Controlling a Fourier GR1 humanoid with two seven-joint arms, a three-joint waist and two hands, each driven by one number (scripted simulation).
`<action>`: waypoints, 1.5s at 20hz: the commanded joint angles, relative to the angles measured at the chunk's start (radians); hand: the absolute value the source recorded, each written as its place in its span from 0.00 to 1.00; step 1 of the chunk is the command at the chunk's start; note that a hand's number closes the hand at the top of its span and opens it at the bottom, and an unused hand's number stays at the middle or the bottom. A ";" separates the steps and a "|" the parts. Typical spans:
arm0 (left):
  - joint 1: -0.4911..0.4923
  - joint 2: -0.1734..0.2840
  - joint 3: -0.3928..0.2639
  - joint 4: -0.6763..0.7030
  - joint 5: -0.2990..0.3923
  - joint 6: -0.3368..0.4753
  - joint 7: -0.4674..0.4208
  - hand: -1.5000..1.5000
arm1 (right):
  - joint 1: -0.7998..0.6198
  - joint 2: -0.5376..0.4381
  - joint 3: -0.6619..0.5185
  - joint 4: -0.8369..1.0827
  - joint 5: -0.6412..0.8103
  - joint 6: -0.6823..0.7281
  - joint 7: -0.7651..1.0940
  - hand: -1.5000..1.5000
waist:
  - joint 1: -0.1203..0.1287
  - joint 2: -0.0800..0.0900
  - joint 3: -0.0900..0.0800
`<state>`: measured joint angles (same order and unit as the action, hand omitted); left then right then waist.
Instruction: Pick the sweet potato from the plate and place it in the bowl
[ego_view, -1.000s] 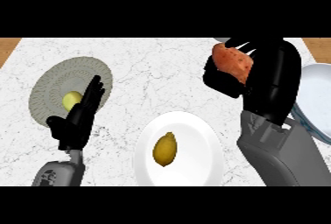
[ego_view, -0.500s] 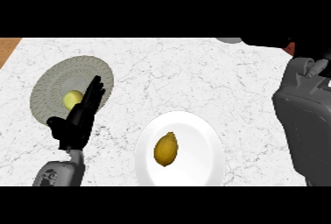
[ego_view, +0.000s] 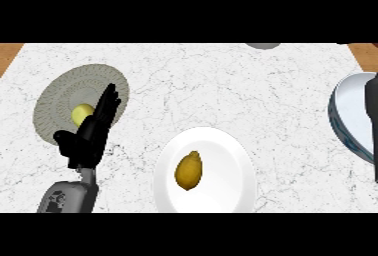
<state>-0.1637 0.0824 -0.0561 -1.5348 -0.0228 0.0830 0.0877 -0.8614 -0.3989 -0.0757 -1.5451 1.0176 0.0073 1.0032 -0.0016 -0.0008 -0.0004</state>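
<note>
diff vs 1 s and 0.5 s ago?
The right arm, which held a reddish-brown item at upper right, swung out rightward; only a dark strip at the edge shows, hand and item out of view. The bowl at the right edge is more exposed. Unchanged: left hand open and resting by the grey plate with its yellow item; white plate with the yellow-brown item.

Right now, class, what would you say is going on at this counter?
The robot's left hand rests open at the left, fingers up, in front of a grey ribbed plate with a small yellow thing on it. A white plate near the front holds a yellow lemon-like fruit. At the right edge shows part of a white bowl with a dark strip of the right arm across it. The right hand and the sweet potato are out of sight.
</note>
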 joint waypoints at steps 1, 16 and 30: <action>0.048 0.009 -0.001 -0.024 0.010 -0.019 -0.005 0.50 | 0.069 -0.085 -0.024 0.050 0.006 0.085 -0.030 1.00 | 0.002 -0.001 0.000; 0.038 -0.031 -0.012 -0.010 -0.036 0.012 -0.024 0.50 | 0.344 -0.165 -0.226 0.245 -0.046 -0.147 -0.307 1.00 | 0.003 0.001 0.000; 0.033 -0.006 0.016 0.013 -0.015 -0.029 -0.026 0.50 | 0.460 -0.084 -0.412 0.383 -0.436 -0.169 -0.718 0.00 | 0.000 0.002 0.001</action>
<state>-0.1176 0.0677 -0.0545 -1.5604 -0.0404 0.0659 0.0763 -0.4283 -0.5169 -0.4566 -1.1647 0.6529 -0.1172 0.4010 0.0001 0.0006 0.0008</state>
